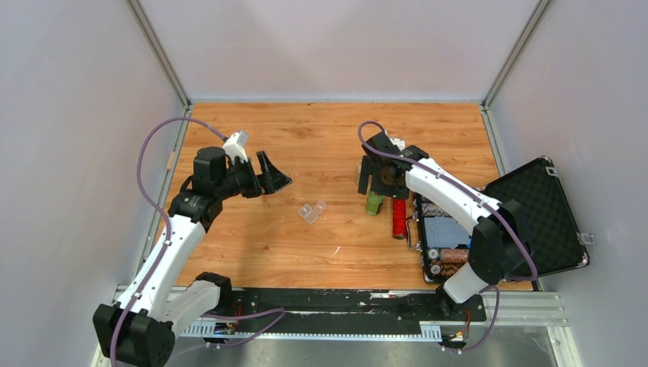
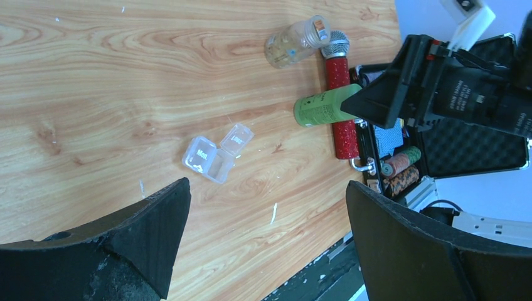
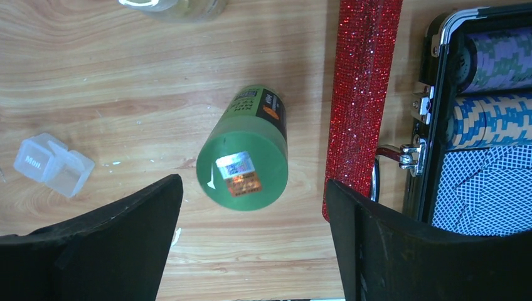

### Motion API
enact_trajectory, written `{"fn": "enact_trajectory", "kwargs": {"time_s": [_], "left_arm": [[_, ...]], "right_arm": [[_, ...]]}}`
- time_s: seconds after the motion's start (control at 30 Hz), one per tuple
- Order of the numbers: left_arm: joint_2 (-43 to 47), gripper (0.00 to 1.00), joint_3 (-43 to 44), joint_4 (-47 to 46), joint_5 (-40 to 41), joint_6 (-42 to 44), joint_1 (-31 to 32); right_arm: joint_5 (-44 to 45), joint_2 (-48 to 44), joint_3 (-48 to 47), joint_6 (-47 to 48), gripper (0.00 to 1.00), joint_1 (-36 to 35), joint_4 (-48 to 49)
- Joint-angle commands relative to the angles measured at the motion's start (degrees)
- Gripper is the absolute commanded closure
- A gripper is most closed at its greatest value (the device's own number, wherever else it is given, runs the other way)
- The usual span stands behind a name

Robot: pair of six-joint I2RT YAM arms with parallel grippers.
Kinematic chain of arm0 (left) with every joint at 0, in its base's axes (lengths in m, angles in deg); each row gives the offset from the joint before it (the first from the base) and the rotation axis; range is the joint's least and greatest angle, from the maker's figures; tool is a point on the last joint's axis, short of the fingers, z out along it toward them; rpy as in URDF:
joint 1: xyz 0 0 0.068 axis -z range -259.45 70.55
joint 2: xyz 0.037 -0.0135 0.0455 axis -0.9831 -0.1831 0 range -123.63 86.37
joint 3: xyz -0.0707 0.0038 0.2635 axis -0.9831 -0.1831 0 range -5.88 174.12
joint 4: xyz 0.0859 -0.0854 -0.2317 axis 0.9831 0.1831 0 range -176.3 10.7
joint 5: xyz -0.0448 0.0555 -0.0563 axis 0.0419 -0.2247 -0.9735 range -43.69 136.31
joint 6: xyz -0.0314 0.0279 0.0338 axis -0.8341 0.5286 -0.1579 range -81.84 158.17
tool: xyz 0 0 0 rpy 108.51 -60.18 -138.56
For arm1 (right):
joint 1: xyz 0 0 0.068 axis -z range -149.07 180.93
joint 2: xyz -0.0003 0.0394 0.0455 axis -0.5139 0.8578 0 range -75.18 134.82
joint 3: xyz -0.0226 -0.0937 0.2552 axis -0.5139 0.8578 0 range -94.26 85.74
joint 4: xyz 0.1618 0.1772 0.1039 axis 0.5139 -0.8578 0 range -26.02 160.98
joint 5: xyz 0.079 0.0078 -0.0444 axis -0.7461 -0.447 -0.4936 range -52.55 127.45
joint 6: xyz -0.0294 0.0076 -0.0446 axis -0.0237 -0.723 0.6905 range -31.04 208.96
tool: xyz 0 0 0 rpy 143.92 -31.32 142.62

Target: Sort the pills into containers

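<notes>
1. Table point(image 1: 252, 252): wood-grain top, walled on three sides by pale panels.

2. Black case point(image 1: 535, 206): lies open at the right edge of the table, with its foam-lined lid thrown back. Rows of poker chips point(image 3: 492, 119) and a patterned deck fill the tray.

3. Left arm point(image 1: 179, 229): reaches in from the near left. The left gripper point(image 1: 273, 177) hangs above bare wood with its fingers spread wide and nothing between them. It is well apart from every item.

4. Right arm point(image 1: 451, 195): reaches across the case toward mid-table. The right gripper point(image 1: 376, 186) sits directly above the green bottle. Its fingers are parted, one to each side of the bottle, with a gap on both sides. It grips nothing.

5. Red tube point(image 1: 399, 218): glitter-covered with a silver mesh end, lying flat just beside the case's latch side.

6. Green bottle point(image 3: 248, 166): stands just left of the red tube and has a small sticker on its upper face.

7. Clear bottle point(image 2: 292, 44): stands upright near the tube's silver end. Its pale contents are too blurred to identify.

8. Clear box point(image 2: 216, 153): tiny and colourless, made of two squarish halves side by side, one marked "Mon". It rests on open wood between the two grippers, left of the green bottle and touching nothing.
</notes>
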Motion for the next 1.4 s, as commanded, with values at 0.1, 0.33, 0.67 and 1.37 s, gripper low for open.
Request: {"fn": "enact_trajectory", "kwargs": {"time_s": [0.1, 0.33, 0.67, 1.37], "left_arm": [[2.0, 0.00, -0.3, -2.6, -0.2, 0.7, -0.2], [1.9, 0.01, -0.3, -2.6, -1.5, 1.4, -0.1], [1.7, 0.00, 0.3, -4.0, -2.9, 4.9, 3.4], [-7.0, 0.05, 7.6, -11.3, -12.0, 38.7, 16.8]], "right_arm": [[-1.5, 4.0, -3.8, -0.4, 0.30, 1.2, -0.2], [-4.9, 5.6, -5.0, 0.8, 0.42, 1.2, -0.4], [-7.9, 2.8, -8.8, 4.2, 0.78, 1.2, -2.3], [-50.9, -4.4, -18.2, 8.5, 0.79, 1.2, 4.4]]}}
